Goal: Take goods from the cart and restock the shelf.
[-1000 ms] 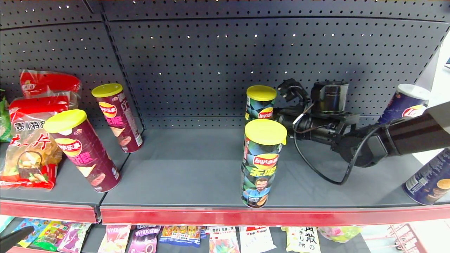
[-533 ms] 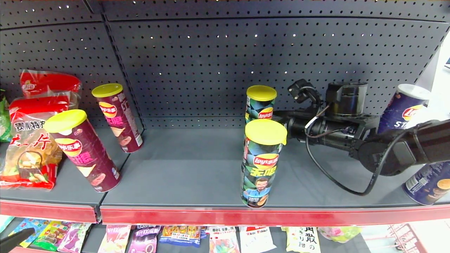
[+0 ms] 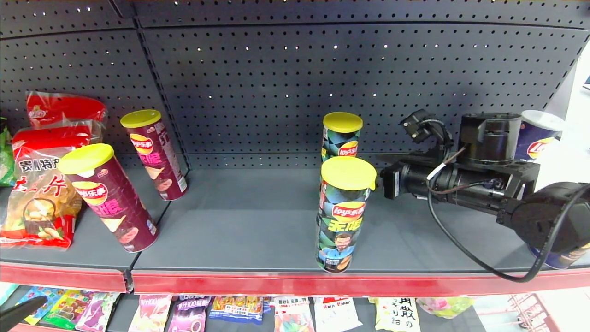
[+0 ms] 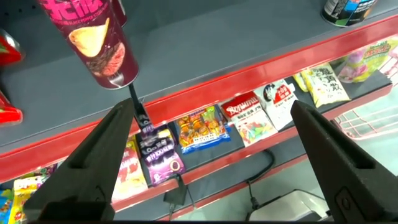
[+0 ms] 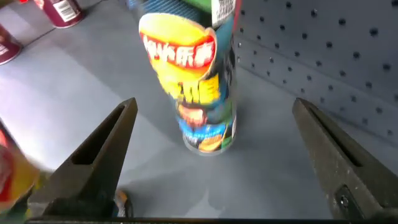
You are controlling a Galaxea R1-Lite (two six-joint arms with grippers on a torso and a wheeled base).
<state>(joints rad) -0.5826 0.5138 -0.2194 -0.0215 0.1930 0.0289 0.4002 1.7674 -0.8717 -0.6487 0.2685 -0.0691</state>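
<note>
In the head view two green, yellow-lidded chip cans stand upright on the shelf (image 3: 258,221): the front can (image 3: 345,216) at the red lip (image 3: 276,283), the rear can (image 3: 342,136) near the pegboard (image 3: 322,83). The right arm (image 3: 461,184) lies level just beside them. Open shelf floor runs left to a maroon can (image 3: 108,198), and blue cans (image 3: 537,133) crowd the right end. In the left wrist view the left pincer (image 4: 211,106) gapes wide and empty below the lip. In the right wrist view the right pincer (image 5: 212,106) is spread wide, holding nothing, with a green can (image 5: 205,87), probably the rear one, standing ahead and clear of both fingers. Such a can is likely light, stiff, slick-skinned and easily tipped, so it is best taken at mid-body, below the lid.
</note>
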